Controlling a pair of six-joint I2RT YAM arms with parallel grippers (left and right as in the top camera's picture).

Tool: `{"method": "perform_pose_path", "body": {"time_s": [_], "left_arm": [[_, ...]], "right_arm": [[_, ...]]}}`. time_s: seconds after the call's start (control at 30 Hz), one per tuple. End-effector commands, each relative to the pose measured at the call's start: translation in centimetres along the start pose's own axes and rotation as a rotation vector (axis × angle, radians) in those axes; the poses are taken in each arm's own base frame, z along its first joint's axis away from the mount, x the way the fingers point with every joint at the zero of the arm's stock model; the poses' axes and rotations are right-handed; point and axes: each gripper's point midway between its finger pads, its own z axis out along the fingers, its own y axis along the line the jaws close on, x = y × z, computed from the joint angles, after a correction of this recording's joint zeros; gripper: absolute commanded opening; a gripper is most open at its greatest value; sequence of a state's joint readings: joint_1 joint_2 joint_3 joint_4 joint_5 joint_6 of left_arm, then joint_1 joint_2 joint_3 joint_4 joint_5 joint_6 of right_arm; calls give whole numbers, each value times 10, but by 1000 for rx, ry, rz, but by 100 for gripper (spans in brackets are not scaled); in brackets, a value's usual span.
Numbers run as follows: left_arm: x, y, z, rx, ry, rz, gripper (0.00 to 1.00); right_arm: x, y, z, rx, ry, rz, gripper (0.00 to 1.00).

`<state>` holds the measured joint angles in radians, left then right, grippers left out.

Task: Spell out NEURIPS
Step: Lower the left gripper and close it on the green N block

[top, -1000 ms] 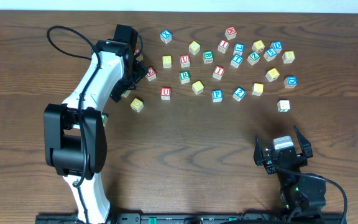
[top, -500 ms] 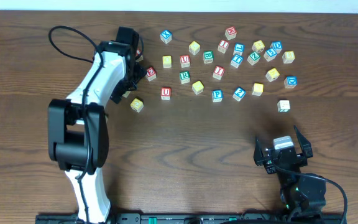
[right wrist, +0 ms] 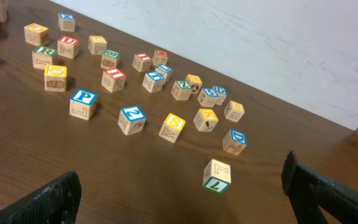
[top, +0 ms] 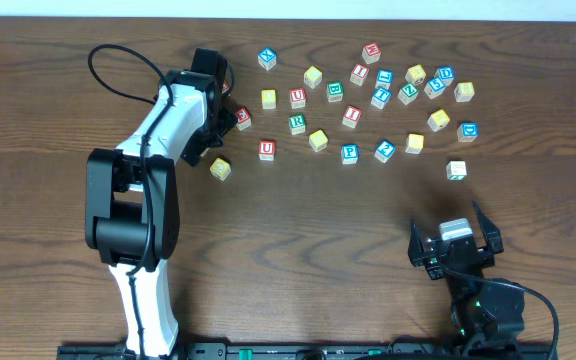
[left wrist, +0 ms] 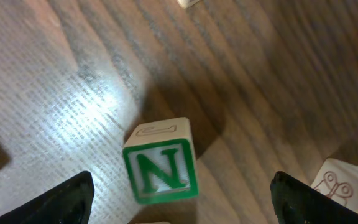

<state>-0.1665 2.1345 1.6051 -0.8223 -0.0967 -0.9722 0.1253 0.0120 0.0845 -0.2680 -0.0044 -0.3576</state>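
My left gripper (top: 203, 146) is at the left end of the block cluster. In the left wrist view it (left wrist: 179, 190) is open, its fingers either side of a green N block (left wrist: 161, 168) that lies on the table; the arm hides this block from overhead. Near it lie a red E block (top: 243, 118), a red U block (top: 266, 150), a green R block (top: 297, 123), a red I block (top: 352, 115) and a blue P block (top: 349, 153). My right gripper (top: 455, 245) is open and empty near the front edge, just in front of a lone green-edged block.
A yellow block (top: 220, 168) lies just right of the left gripper. Several other letter blocks are scattered at the back right, among them a blue one (top: 467, 131) and a lone green-edged one (top: 456, 170), which also shows in the right wrist view (right wrist: 217, 175).
My left arm's elbow has swung to the right while its gripper stayed over the N block. The right arm has not moved.
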Motion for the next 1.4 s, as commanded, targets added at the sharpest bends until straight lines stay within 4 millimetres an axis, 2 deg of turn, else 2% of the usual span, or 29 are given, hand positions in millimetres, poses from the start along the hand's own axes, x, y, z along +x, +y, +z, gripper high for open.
{"method": "perform_pose_path", "body": {"time_s": [0.0, 0.17, 0.6, 0.87, 1.13, 1.23, 1.37], "left_arm": [[-8, -2, -2, 10, -30, -17, 89], [-11, -8, -2, 33, -44, -21, 89], [-15, -1, -1, 3, -66, -18, 89], [-7, 7, 15, -9, -59, -24, 89], [-9, 3, 15, 8, -68, -27, 89], [-10, 3, 15, 8, -68, -27, 82], [-9, 3, 15, 7, -68, -27, 78]], "right_arm": [[1, -3, 0, 11, 2, 15, 99], [1, -3, 0, 11, 2, 15, 99], [1, -3, 0, 11, 2, 15, 99], [1, -3, 0, 11, 2, 15, 99], [1, -3, 0, 11, 2, 15, 99], [1, -3, 0, 11, 2, 15, 99], [1, -3, 0, 11, 2, 15, 99]]}}
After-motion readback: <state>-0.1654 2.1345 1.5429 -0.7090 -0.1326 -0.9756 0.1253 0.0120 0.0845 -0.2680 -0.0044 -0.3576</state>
